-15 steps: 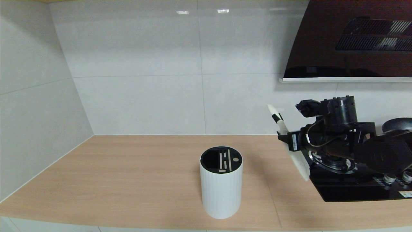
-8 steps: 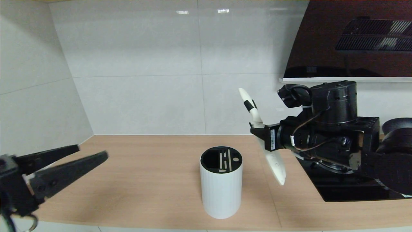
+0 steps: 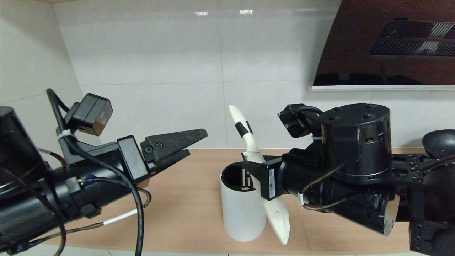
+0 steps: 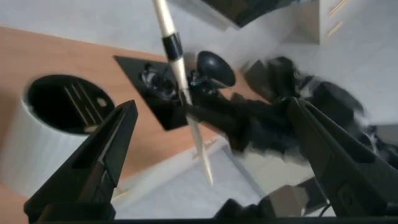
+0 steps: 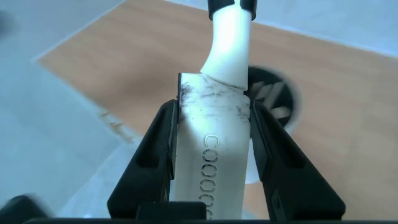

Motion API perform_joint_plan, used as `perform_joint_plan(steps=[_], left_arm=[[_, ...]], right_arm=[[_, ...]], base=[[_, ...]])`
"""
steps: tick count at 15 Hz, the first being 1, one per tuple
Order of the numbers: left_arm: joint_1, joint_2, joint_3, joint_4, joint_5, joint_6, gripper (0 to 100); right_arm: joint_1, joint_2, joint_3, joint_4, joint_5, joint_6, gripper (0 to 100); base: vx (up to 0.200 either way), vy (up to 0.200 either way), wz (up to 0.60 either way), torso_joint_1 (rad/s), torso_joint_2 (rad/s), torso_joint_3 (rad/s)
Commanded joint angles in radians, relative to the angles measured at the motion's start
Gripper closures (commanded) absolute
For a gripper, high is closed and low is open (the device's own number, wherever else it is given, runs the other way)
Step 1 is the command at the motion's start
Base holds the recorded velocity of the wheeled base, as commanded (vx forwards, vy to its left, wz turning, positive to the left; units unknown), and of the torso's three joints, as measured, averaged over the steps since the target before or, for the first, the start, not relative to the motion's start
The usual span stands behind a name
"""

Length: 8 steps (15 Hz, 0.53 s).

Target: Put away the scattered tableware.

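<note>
At the middle of the table (image 3: 185,213), a knife (image 3: 253,147) is held in the air by the right pincer (image 3: 256,167). The knife is white all over, with 1 black band round its curved handle and a row of small characters on its broad blade, which bears dark scuff marks near the handle. It is tilted, handle up toward the wall and tip down. The pincer's 2 fingers clamp the blade's narrow edges just below the handle. From the head view the blade crosses the right edge of the holder (image 3: 241,213); contact between them cannot be told. The holder is a white ribbed cylinder standing upright, its black top showing 1 large opening, several narrow slots and 1 small round hole. Left pincer (image 3: 193,142): fingers spread wide, hovering left of the holder.
</note>
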Motion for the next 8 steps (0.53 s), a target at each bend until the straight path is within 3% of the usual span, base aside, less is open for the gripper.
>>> perform_joint_plan(steps=[1, 5, 8], left_arm=[[-0.029, 0.073, 0.018, -0.021, 0.003, 0.001, 0], [-0.031, 0.090, 0.006, -0.036, 0.011, 0.001, 0], [-0.031, 0.113, 0.006, -0.078, 0.061, 0.001, 0]], right_arm=[[0.052, 0.004, -0.005, -0.004, -0.002, 0.013, 100], [0.099, 0.038, -0.015, -0.021, -0.005, 0.042, 100], [0.144, 0.050, -0.009, -0.047, -0.039, 0.045, 100]], base=[[0.000, 0.000, 0.00, 0.000, 0.00, 0.000], [0.000, 0.000, 0.00, 0.000, 0.00, 0.000], [0.000, 0.000, 0.00, 0.000, 0.00, 0.000]])
